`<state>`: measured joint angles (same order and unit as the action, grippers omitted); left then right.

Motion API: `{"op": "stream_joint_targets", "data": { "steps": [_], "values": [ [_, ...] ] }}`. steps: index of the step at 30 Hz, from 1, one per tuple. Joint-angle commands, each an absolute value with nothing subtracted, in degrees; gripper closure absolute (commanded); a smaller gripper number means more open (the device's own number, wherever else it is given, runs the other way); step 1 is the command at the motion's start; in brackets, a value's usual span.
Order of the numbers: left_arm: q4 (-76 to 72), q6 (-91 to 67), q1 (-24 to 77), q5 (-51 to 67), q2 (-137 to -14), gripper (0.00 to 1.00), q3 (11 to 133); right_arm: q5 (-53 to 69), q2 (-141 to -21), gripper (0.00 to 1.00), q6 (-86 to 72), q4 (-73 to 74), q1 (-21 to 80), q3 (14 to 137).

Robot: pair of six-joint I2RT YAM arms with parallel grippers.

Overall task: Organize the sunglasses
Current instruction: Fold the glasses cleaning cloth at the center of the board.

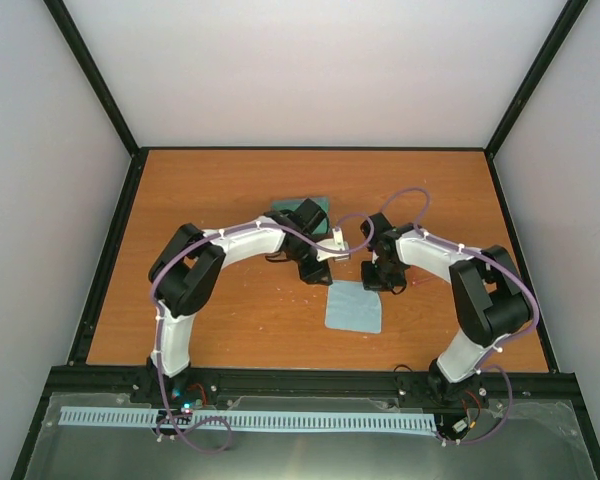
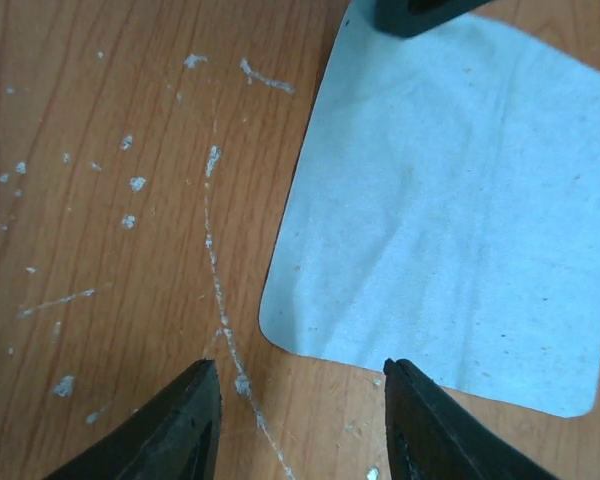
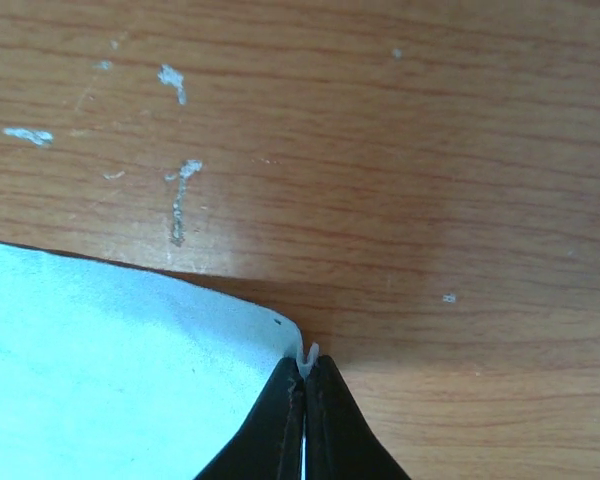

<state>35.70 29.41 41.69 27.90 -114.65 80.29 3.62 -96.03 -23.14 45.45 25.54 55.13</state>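
Note:
The sunglasses do not show in any view. The pale blue cloth (image 1: 353, 307) lies flat on the orange table between the two grippers. My right gripper (image 1: 388, 284) is shut on the cloth's far right corner; in the right wrist view its jaws (image 3: 306, 372) pinch a small fold of the cloth (image 3: 110, 370) at the table surface. My left gripper (image 1: 318, 270) is open and empty, just above the wood at the cloth's left side; the left wrist view shows its fingertips (image 2: 300, 400) straddling bare wood beside a corner of the cloth (image 2: 450, 210). The blue-grey case (image 1: 286, 208) is partly hidden behind the left arm.
The table (image 1: 220, 320) has a black frame round it and pale walls behind. White scuff marks (image 2: 215, 250) streak the wood. The right gripper's dark tip (image 2: 410, 12) shows at the top of the left wrist view.

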Motion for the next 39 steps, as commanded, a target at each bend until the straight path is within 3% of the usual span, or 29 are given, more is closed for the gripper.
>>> {"op": "stream_joint_targets", "data": {
  "steps": [1,18,33,36,39],
  "values": [
    [33.89,28.7,42.89,23.02,-116.94,0.55,81.53,2.18,-93.39,0.97,-24.1,44.74,25.79,56.45],
    [32.37,26.59,45.73,19.17,-120.73,0.59,84.05,3.08,-92.72,0.97,-25.3,42.93,25.82,56.03],
    [33.48,26.89,48.54,17.03,-118.87,0.69,81.0,3.54,-92.13,0.97,-25.76,42.19,25.8,55.82],
    [33.57,26.89,48.91,16.5,-118.76,0.76,80.8,3.17,-91.72,0.97,-25.73,42.26,25.79,55.8],
    [34.18,27.14,49.04,16.08,-119.04,0.93,80.82,2.88,-91.5,0.97,-25.62,42.28,25.84,55.81]
  ]
}}
